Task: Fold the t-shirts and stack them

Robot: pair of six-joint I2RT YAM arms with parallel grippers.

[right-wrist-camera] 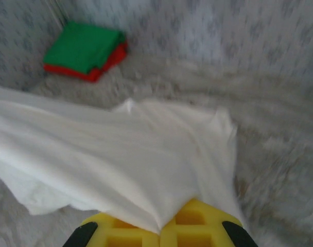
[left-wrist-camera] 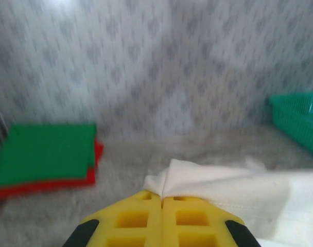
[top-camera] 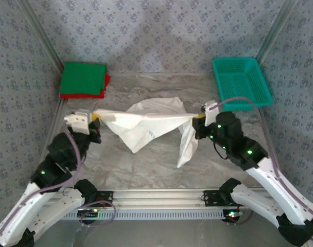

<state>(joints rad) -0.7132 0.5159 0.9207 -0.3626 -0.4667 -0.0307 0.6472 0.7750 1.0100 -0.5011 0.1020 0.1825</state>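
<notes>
Left gripper and right gripper each clamp an edge of the wrinkled off-white cloth t-shirt, holding it taut over the table centre, presumably for flattening. The folded green t-shirt rests on the folded red t-shirt at the far-left corner.

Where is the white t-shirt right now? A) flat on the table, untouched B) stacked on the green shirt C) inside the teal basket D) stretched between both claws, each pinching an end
D: the left claw and right claw are each shut on an end of the white t-shirt, pulled taut between them.
</notes>
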